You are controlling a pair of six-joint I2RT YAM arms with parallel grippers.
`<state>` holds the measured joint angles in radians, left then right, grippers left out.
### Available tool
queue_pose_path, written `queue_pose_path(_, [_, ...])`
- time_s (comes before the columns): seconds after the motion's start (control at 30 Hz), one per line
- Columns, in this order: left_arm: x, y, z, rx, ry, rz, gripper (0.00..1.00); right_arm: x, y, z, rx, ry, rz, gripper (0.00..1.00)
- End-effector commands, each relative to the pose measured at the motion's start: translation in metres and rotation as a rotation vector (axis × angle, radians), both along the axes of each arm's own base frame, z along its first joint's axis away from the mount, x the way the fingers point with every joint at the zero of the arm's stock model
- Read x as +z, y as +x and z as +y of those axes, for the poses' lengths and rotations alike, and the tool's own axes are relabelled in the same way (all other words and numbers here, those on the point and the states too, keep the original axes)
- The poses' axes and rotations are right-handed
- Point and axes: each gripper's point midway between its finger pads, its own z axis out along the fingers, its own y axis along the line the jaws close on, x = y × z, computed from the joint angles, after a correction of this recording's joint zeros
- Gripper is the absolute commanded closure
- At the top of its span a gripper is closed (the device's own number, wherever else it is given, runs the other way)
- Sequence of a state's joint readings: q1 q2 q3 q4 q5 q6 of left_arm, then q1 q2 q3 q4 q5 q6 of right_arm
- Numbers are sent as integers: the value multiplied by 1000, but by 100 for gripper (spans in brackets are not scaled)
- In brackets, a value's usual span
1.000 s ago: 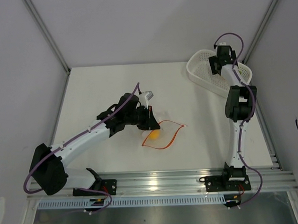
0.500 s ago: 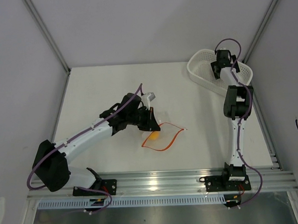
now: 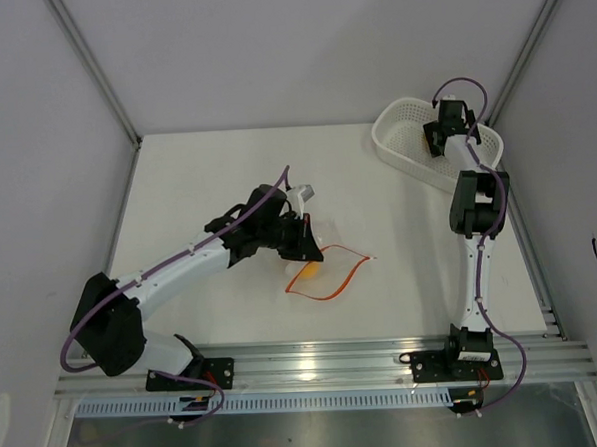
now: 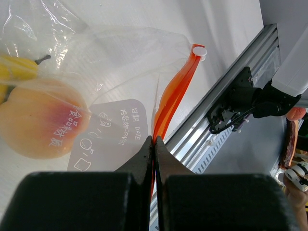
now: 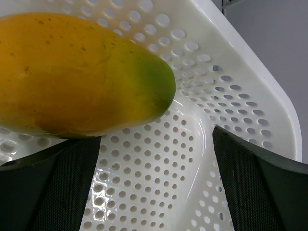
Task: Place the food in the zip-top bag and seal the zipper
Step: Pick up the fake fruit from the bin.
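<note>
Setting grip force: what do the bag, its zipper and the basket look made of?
Zip-top bag: thin clear plastic film, glossy, crinkled. Zipper: red-orange translucent plastic strip, apparently flexible, as it bows. Basket: white perforated plastic, glossy with highlights, probably rigid.

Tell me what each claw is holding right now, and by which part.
Left claw pinches the zip-top bag by its red-orange zipper. Right claw is open, holding nothing.

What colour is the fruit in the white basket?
The mango is orange-yellow with a green end; right wrist view.
</note>
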<state>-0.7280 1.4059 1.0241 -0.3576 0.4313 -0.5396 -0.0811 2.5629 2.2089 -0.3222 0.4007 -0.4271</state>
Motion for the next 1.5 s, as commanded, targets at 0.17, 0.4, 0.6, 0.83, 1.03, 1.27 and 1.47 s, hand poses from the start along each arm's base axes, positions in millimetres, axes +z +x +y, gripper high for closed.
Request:
queue_pose_path(0.17, [18,7,-10,-23,-50,-36,99,1,18,43,173,61,-27,1])
queue_pose_path(0.4, [18,7,-11,-27,-55,-36,99,6,16,64,222,85,-57,2])
queue_pose_path(0.6, [16,6,-12,-33,-58,-32,99,25,7,71,226,156,-103,2])
queue_pose_path(0.83, [13,4,-14,-40,-69,-22,99,55,-4,83,255,217,-144,2])
queue_pose_path(1.03, [14,5,-15,-41,-74,-21,99,71,-8,96,311,262,-148,3])
queue_pose_path(1.27, [12,5,-15,-39,-69,-16,99,71,2,118,442,229,-121,3])
queue_pose_path(1.47, [9,6,-15,-39,-60,-9,99,65,21,120,470,189,-119,4])
